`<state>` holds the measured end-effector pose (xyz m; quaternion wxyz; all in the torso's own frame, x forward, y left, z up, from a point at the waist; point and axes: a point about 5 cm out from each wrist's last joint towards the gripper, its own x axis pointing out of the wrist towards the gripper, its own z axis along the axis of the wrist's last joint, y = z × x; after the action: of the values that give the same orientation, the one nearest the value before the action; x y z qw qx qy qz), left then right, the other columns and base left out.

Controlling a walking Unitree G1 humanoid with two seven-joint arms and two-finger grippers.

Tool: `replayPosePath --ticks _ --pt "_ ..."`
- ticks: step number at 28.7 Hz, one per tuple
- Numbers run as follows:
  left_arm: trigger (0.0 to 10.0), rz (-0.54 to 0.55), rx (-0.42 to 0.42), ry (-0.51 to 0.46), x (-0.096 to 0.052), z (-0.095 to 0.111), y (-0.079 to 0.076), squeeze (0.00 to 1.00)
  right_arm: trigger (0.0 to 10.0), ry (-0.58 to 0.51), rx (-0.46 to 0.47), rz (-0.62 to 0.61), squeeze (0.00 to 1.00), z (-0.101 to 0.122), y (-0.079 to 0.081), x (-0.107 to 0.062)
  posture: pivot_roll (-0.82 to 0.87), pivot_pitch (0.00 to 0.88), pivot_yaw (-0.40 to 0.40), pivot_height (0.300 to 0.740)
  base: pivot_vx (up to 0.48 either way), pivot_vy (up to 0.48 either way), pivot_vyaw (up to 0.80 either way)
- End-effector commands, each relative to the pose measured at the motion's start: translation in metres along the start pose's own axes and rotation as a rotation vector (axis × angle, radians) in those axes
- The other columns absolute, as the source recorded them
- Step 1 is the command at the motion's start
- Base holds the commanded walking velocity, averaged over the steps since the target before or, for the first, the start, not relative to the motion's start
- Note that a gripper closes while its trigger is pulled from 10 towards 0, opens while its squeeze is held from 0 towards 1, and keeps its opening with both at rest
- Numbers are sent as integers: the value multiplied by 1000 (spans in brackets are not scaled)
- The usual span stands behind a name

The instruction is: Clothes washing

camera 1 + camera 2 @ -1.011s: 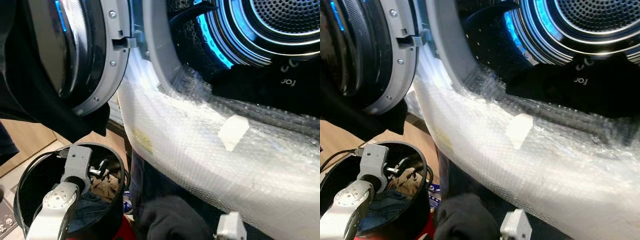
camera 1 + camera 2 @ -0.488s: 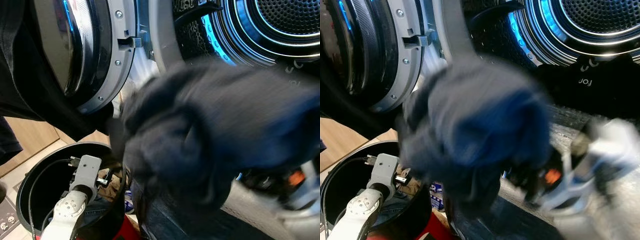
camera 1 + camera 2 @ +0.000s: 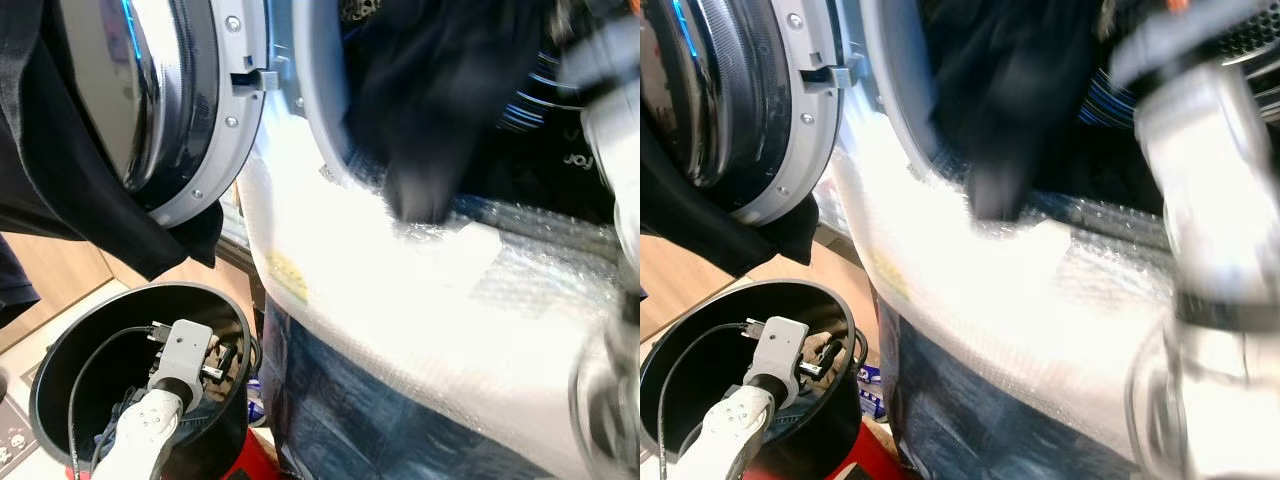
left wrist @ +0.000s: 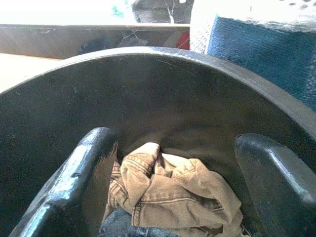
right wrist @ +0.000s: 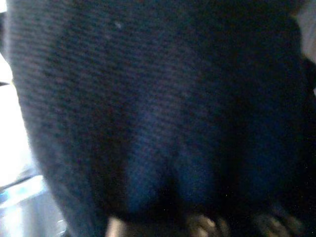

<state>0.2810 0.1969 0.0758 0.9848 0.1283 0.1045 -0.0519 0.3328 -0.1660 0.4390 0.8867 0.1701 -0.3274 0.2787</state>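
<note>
Left wrist view: your left gripper (image 4: 170, 197) hangs spread wide inside the black bucket (image 3: 90, 330), above tan trousers (image 4: 173, 192). Your right arm (image 3: 1210, 200), blurred, reaches into the washing machine's open door (image 3: 170, 100) with a dark garment (image 3: 430, 100) at the drum mouth; you cannot tell its grip.

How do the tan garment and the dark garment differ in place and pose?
The tan garment lies crumpled at the bottom of the black bin; the dark garment hangs at the washer's opening. The tan one lies between the left end effector's open fingers, ungripped. Both are laundry.
</note>
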Motion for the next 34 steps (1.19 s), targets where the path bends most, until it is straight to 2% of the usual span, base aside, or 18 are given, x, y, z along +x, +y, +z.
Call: replayPosePath --ticks 1,3,4,5,6,8,11,12,13,14,15,17,18,19,20,25,32,34 --pt "10000 -3 8 18 -2 -6 -2 0 0 -41 -42 -71 0 13 -9 12 -43 50 -24 740 0 0 0" --pt "10000 -16 13 12 -1 -5 -6 0 0 -10 -48 -203 0 14 -23 33 -48 45 -30 740 0 0 0" --pt "10000 -17 8 8 0 -4 -7 0 0 21 -95 -273 0 14 -27 43 -51 43 -26 740 0 0 0" --pt "10000 -28 5 6 0 -4 -11 0 0 167 -223 -383 0 1 -34 51 -52 36 -28 740 0 0 0" --pt "10000 -33 3 8 0 -4 -12 0 0 228 -262 -471 0 -3 -40 52 -54 35 -26 740 0 0 0" --pt "10000 -34 6 10 0 -5 -13 0 0 255 -313 -545 0 -3 -45 52 -55 32 -30 740 0 0 0" --pt "10000 -33 6 11 1 -5 -13 0 0 259 -349 -571 0 -2 -47 52 -59 33 -36 740 0 0 0" --pt "10000 -31 7 10 1 -5 -13 0 10000 280 -360 -636 0 -4 -53 47 -50 29 -42 740 0 0 0" --pt "10000 -27 9 10 2 -5 -13 0 10000 355 -449 -777 0 -12 -69 33 -41 23 -47 740 0 0 0" --pt "10000 -26 10 10 2 -5 -13 0 10000 374 -477 -811 0 -14 -73 29 -41 23 -47 740 0 0 0" --pt "10000 -22 10 10 1 -5 -12 0 10000 413 -539 -719 0 -22 -69 32 -36 24 -46 740 0 0 0" --pt "10000 -20 12 10 0 -5 -12 0 10000 425 -528 -723 0 -27 -70 30 -27 29 -46 740 0 0 0" --pt "10000 -17 12 12 -1 -5 -11 0 10000 439 -559 -734 255 -29 -71 29 -24 31 -47 740 0 0 0" --pt "10000 -15 11 13 -1 -6 -11 0 10000 450 -591 -727 255 -29 -71 28 -24 31 -47 740 0 0 0" --pt "10000 -14 14 16 -2 -6 -10 0 10000 478 -651 -716 1000 -30 -72 27 -23 34 -48 740 0 0 0" --pt "10000 -16 15 16 -2 -7 -9 0 10000 491 -698 -699 1000 -29 -72 28 -30 34 -43 740 0 0 0" --pt "10000 -40 17 12 1 -4 -13 0 10000 524 -615 -664 1000 -43 -72 25 -40 36 -32 740 0 0 0" --pt "10000 -52 23 2 2 -1 -14 0 10000 531 -648 -666 1000 -43 -72 25 -41 44 -21 740 0 0 0"
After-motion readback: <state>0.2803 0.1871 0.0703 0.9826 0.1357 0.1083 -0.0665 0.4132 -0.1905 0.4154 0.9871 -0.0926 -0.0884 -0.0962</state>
